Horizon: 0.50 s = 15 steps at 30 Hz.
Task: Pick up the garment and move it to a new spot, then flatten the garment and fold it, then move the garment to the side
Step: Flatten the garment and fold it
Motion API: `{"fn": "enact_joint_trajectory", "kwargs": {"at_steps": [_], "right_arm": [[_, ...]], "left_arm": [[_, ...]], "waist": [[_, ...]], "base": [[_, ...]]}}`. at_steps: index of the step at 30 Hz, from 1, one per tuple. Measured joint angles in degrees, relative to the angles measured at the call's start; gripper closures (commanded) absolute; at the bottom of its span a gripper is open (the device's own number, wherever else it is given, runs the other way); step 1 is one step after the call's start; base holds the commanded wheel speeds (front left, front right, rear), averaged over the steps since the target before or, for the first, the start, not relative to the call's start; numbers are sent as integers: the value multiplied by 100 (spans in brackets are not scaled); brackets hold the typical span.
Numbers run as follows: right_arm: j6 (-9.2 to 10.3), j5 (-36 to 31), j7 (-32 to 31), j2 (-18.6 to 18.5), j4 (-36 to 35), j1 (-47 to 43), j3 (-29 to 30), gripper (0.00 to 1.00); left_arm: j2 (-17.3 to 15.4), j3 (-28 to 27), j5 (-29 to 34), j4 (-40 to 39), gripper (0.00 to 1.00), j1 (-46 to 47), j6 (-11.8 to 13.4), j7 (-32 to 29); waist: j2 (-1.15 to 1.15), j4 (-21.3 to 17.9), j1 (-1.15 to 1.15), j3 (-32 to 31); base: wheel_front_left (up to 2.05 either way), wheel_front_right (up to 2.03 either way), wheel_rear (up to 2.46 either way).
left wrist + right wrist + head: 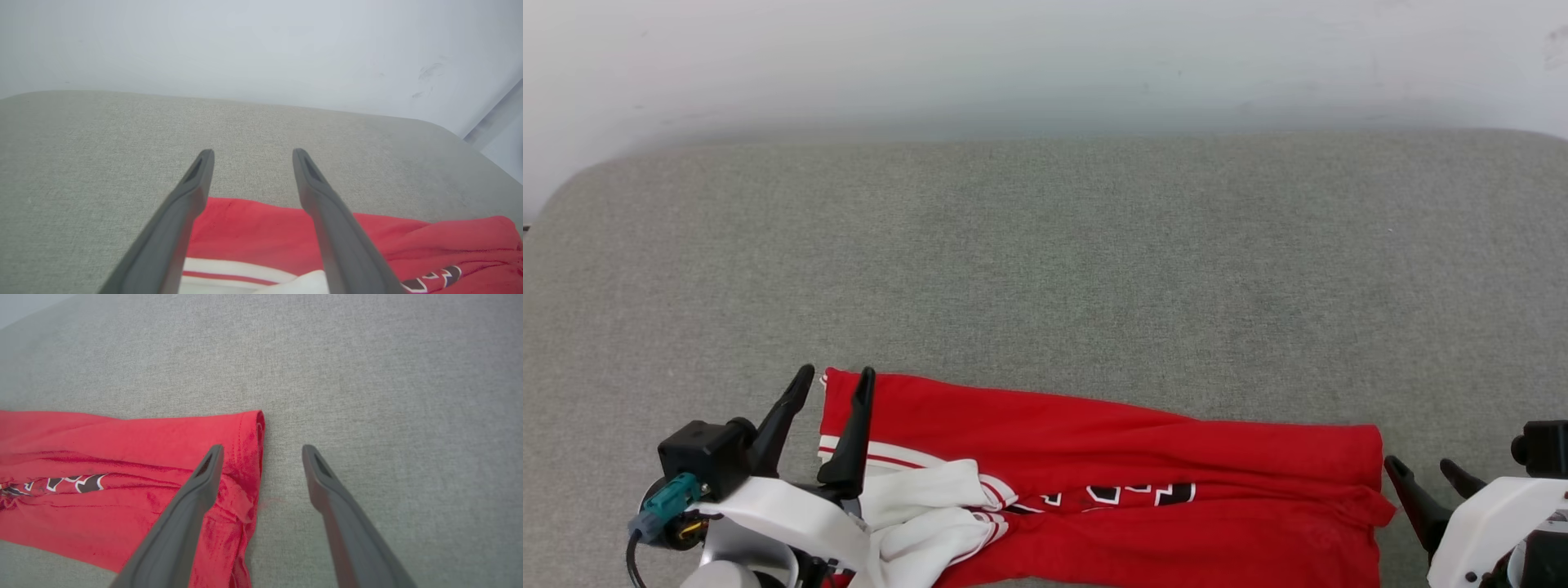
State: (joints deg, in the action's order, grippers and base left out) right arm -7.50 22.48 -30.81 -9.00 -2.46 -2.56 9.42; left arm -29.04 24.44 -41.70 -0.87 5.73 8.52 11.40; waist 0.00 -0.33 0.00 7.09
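Note:
The garment (1127, 482), a red jersey with white sleeves and black-and-white lettering, lies folded in a long band along the near edge of the grey surface. Its white sleeves bunch at the left end. My left gripper (836, 378) stands open over the garment's left end (253, 232), holding nothing; one finger is over the red cloth, the other just off its edge. My right gripper (1423, 465) is open at the garment's right hem (245, 457), with the hem edge between its fingers in the right wrist view and nothing gripped.
The grey fabric surface (1045, 261) stretches wide beyond the garment, ending at a pale wall (1045, 57) at the back. Its rounded corners show at the far left and far right.

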Motion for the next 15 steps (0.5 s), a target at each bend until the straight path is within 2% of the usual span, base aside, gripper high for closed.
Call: {"fn": "enact_joint_trajectory", "kwargs": {"at_steps": [6,10,15], "right_arm": [[0,-26,-458,-330,41,-48,-237,0],[0,34,-564,-359,167,-71,-349,0],[0,89,-586,-313,492,-48,-457,0]], "left_arm": [[304,-145,426,-2,0,35,8,330],[555,-393,734,-76,0,48,27,349],[818,-650,1128,-163,0,48,-104,350]], "waist": [[0,106,0,-52],[0,187,0,-34],[0,289,0,39]], "base": [[0,0,0],[0,0,0],[0,0,0]]}}
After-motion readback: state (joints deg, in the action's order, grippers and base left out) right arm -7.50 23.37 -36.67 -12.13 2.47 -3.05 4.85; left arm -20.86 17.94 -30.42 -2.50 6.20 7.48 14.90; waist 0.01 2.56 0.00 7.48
